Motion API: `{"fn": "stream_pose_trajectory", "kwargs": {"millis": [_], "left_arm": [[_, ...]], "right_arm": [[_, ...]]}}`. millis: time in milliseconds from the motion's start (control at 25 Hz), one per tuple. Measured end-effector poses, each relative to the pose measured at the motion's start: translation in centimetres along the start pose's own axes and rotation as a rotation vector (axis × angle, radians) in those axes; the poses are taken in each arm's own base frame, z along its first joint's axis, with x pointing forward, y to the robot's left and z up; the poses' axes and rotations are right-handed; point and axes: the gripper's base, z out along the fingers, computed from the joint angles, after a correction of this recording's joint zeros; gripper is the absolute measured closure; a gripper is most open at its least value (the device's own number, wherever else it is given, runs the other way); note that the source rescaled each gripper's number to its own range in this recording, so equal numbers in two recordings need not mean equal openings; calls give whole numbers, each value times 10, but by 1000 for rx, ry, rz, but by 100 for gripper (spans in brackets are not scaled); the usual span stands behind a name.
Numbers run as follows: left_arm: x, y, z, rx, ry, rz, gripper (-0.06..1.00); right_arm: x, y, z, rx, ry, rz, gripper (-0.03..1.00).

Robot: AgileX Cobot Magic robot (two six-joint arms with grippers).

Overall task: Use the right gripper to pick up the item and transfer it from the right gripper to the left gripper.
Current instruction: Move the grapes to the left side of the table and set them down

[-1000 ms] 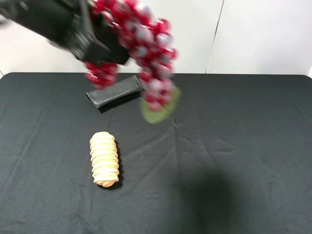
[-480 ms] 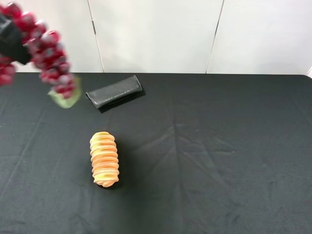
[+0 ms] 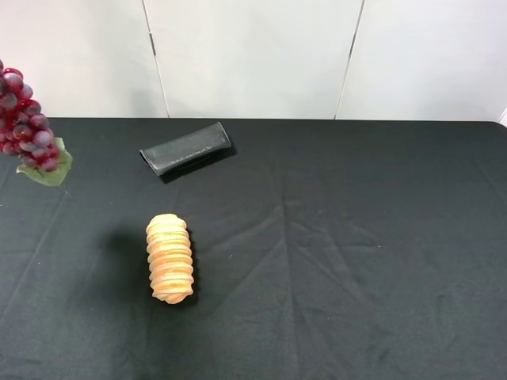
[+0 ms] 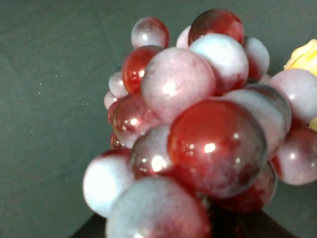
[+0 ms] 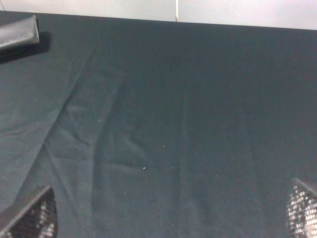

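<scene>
Hanging high over the left edge of the bench [image 3: 356, 237], the grapes [image 3: 30, 131] are being pinched by the left gripper [image 4: 218, 224]. The right gripper [image 5: 166, 213] is sitting spread wide, holding nothing. Best now is squeezing firmly and moving slowly, so nothing is swinging or dropping.

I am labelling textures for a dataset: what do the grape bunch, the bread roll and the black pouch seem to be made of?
The grape bunch looks like glossy plastic, partly frosted: sharp highlights on each ball. The bread roll seems matt foam or plastic, its ridges very even. The black pouch may be leather or imitation, given its faint sheen.
</scene>
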Motion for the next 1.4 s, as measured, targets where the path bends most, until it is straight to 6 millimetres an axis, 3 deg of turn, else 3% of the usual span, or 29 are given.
{"fn": "stream_pose_trajectory", "kwargs": {"millis": [320,760,1200,1400], "left_arm": [[1,0,19,26,71,-6,94],[-18,2,74,103,240,-29,94],[-36,2,133,171,294,-74,94],[-45,4,156,165,242,-94,94]], "right_arm": [[0,0,0,0,0,0,-3],[0,0,0,0,-1,0,-3],[0,0,0,0,-1,0,-3],[0,0,0,0,-1,0,-3]]}}
